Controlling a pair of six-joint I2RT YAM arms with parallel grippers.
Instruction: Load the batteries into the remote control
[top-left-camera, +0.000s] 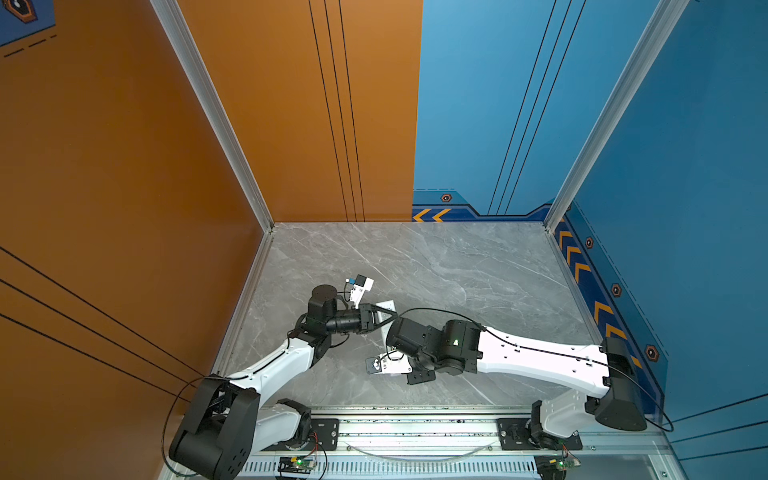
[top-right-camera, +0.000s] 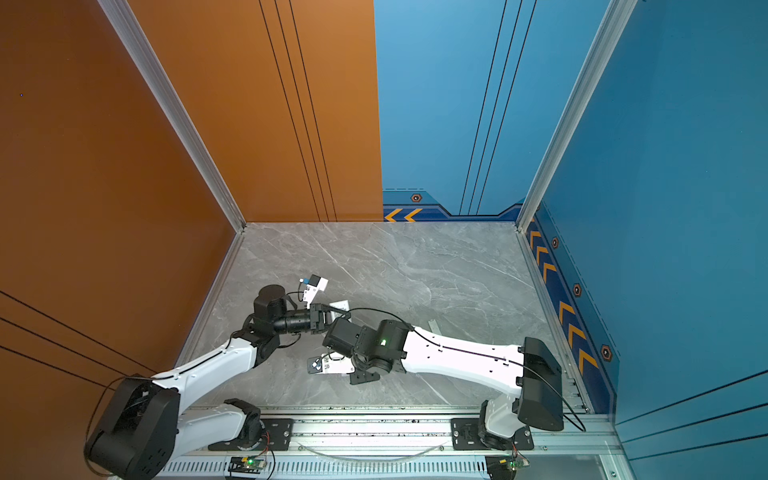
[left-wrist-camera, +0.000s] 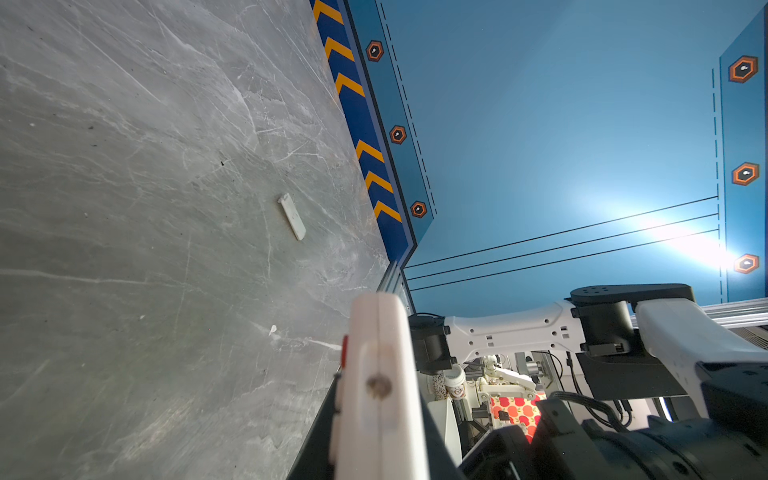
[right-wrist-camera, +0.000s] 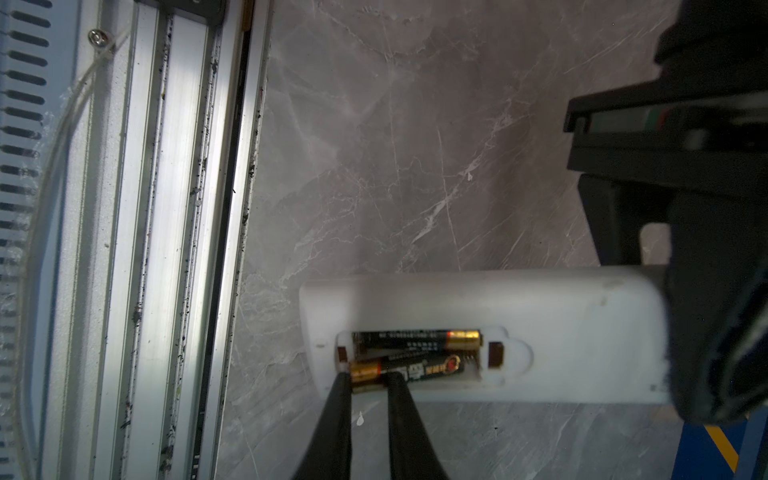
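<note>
The remote control (right-wrist-camera: 540, 307) is a long white bar, held back-up well above the table with its battery recess open. My left gripper (left-wrist-camera: 378, 436) is shut on one end of it; in both top views that grip (top-left-camera: 384, 316) sits mid-table. Two black batteries with gold ends are in the recess. One battery (right-wrist-camera: 415, 338) lies flat. The other battery (right-wrist-camera: 407, 368) sits slanted, its gold end raised at the recess edge. My right gripper (right-wrist-camera: 370, 384) is narrowly open, fingertips (right-wrist-camera: 397, 386) resting on that raised end. The right arm hides these fingers in both top views.
A small white cover piece (left-wrist-camera: 292, 216) lies flat on the grey marble table (top-left-camera: 457, 270), just behind the right forearm. An aluminium rail (right-wrist-camera: 187, 208) runs along the table's near edge. Orange and blue walls enclose the other three sides.
</note>
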